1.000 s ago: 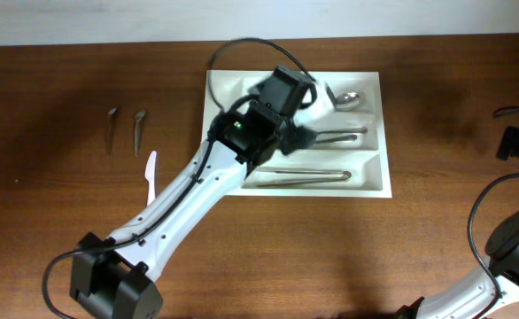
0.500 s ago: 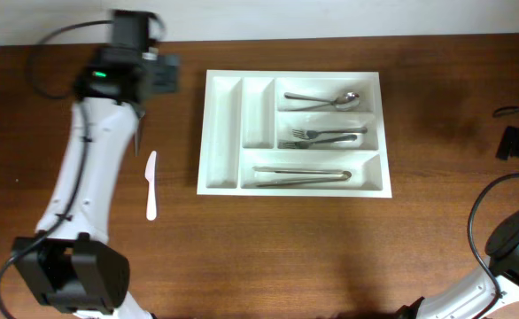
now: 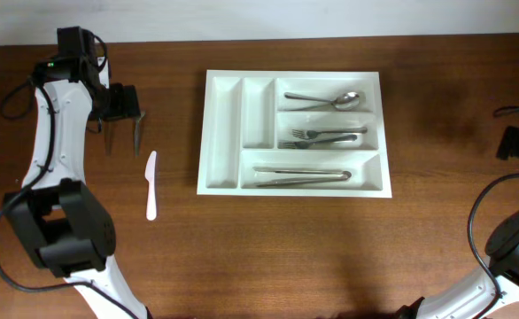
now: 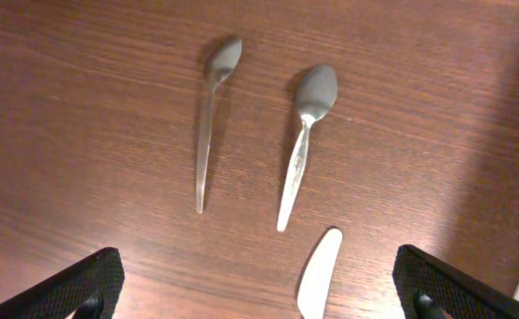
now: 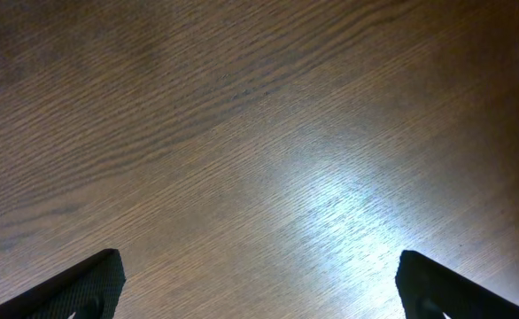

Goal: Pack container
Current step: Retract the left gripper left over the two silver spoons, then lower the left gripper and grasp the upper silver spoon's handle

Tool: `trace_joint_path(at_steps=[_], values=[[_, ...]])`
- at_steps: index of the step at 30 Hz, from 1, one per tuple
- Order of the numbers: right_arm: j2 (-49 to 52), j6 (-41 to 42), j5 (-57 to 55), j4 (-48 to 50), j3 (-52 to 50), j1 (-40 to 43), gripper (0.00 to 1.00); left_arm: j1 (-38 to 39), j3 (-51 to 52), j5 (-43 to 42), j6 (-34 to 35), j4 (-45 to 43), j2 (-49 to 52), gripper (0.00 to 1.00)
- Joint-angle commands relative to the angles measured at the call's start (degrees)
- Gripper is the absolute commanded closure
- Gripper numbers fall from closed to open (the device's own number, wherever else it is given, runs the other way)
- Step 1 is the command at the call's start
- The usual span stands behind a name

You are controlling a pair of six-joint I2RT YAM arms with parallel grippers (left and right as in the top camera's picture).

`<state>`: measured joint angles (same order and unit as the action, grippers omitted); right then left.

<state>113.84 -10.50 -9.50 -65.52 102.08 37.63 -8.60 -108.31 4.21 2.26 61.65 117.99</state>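
The left fingers (image 4: pixel 82 283) hang spread wide and empty above two small spoons, one slim (image 4: pixel 208 124) and one with a broader bowl (image 4: pixel 299 151). They lie side by side but apart on the bench (image 4: pixel 82 106), with a white plastic knife (image 4: pixel 317 282) just beyond their handle ends. The tray (image 3: pixel 227 133) sits mid-bench, well to their right. Its two narrow slots are bare and its three long ones already hold cutlery.

The step in hand looks like picking up one spoon. It is best to centre over a single handle, straddle it across its width, descend until the tips nearly meet the wood, and close on the thin shank. A flat handle may pivot, so the neighbour needs clearance. The right fingers (image 5: pixel 82 279) are also wide open, holding nothing, over bare wood.
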Motion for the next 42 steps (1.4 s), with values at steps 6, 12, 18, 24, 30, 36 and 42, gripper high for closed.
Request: trace_joint_path(at_steps=[6,12,18,24,30,36,42], values=[[-0.11,0.52,0.07,0.00,-0.31,-0.11,0.01,-0.26,-0.61,2.03,1.01,-0.94,3.02,0.01],[-0.11,0.52,0.09,0.00,-0.31,-0.11,0.01,-0.74,-0.61,2.10,0.96,-2.49,7.48,0.01],[-0.11,0.52,0.07,0.00,-0.31,-0.11,0.01,-1.25,-0.61,2.25,0.98,-6.80,9.07,0.01],[-0.11,0.52,0.07,0.00,-0.31,-0.11,0.01,-3.61,-0.61,2.25,0.98,-9.70,9.35,0.01],[-0.11,0.52,0.07,0.00,-0.31,-0.11,0.01,-5.84,-0.61,2.27,-2.40,-9.57,12.04,0.01],[-0.11,0.52,0.07,0.00,-0.31,-0.11,0.01,-5.77,-0.61,2.25,-5.14,-10.93,14.38,0.01],[-0.11,0.52,0.07,0.00,-0.31,-0.11,0.01,-5.77,-0.61,1.25,-7.28,-12.98,15.98,0.01]])
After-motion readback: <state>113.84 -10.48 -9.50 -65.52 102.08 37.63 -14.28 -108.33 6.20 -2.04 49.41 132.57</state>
